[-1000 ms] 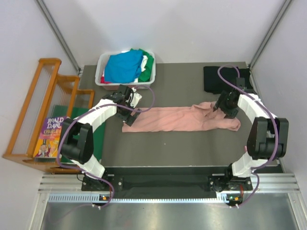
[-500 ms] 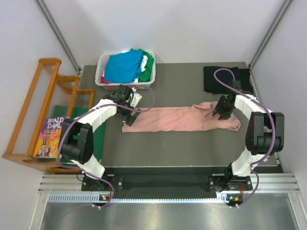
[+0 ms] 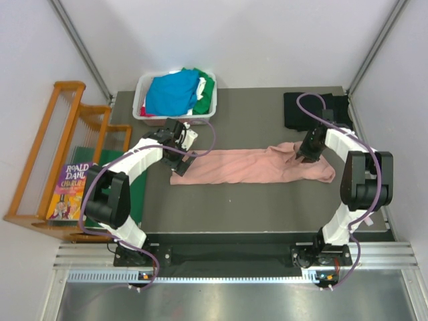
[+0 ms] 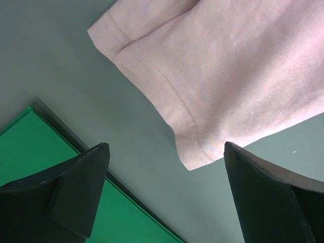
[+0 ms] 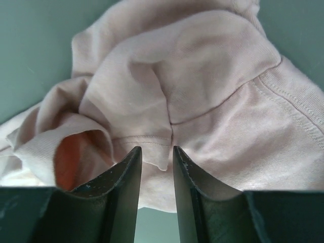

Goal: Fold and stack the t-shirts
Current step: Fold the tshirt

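A dusty-pink t-shirt (image 3: 241, 166) lies stretched in a long band across the middle of the table. My left gripper (image 3: 181, 158) is open just above the shirt's left end; in the left wrist view (image 4: 164, 152) the hemmed corner (image 4: 192, 147) lies between the wide-apart fingers. My right gripper (image 3: 305, 152) is at the bunched right end, and its jaws (image 5: 157, 152) are still slightly apart over a hemmed fold of the pink shirt (image 5: 202, 76). A black t-shirt (image 3: 298, 110) lies folded at the back right. Blue (image 3: 171, 93), green and white shirts fill a basket.
The white basket (image 3: 140, 101) stands at the back left. A dark-green board (image 3: 138, 195) lies along the table's left edge, also in the left wrist view (image 4: 35, 172). A wooden rack (image 3: 40, 154) and a book (image 3: 67, 190) are left of the table.
My right arm has swung its elbow in and the gripper has shifted slightly left onto the bunched end of the pink shirt. The left arm has not moved.
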`<state>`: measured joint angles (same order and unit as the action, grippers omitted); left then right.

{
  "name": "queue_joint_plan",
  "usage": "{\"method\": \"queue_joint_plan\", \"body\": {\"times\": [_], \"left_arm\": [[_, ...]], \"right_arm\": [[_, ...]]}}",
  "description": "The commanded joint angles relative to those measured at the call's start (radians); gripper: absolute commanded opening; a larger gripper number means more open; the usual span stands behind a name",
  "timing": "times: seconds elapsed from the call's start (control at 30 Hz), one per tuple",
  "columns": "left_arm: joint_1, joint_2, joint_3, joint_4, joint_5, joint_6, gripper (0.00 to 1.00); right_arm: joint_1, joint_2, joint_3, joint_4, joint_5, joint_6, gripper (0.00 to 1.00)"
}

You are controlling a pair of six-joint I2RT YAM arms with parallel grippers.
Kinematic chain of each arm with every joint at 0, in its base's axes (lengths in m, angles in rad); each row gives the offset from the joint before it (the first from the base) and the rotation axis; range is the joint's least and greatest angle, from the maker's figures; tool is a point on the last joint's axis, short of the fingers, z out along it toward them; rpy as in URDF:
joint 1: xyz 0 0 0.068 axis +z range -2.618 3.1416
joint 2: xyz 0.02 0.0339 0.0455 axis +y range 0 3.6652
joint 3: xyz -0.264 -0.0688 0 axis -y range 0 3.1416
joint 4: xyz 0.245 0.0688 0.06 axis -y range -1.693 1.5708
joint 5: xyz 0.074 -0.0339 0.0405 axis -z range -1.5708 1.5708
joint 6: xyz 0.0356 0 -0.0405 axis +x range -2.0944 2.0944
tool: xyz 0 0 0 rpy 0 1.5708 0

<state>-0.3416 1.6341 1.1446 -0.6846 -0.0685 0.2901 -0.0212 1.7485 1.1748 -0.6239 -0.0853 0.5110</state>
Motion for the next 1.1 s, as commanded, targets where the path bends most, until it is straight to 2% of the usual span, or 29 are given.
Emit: {"method": "queue_joint_plan", "body": {"times": [0.0, 0.77, 1.07], "left_arm": [[-0.004, 0.001, 0.017, 0.008, -0.004, -0.002, 0.99], [-0.004, -0.017, -0.008, 0.022, -0.016, 0.006, 0.99], [-0.004, -0.028, -0.014, 0.023, -0.016, 0.009, 0.99]], "right_arm": [[0.012, 0.011, 0.054, 0.020, -0.008, 0.011, 0.31], [0.014, 0.040, 0.000, 0.047, 0.004, 0.015, 0.30], [0.012, 0.013, 0.002, 0.015, 0.036, 0.000, 0.32]]}}
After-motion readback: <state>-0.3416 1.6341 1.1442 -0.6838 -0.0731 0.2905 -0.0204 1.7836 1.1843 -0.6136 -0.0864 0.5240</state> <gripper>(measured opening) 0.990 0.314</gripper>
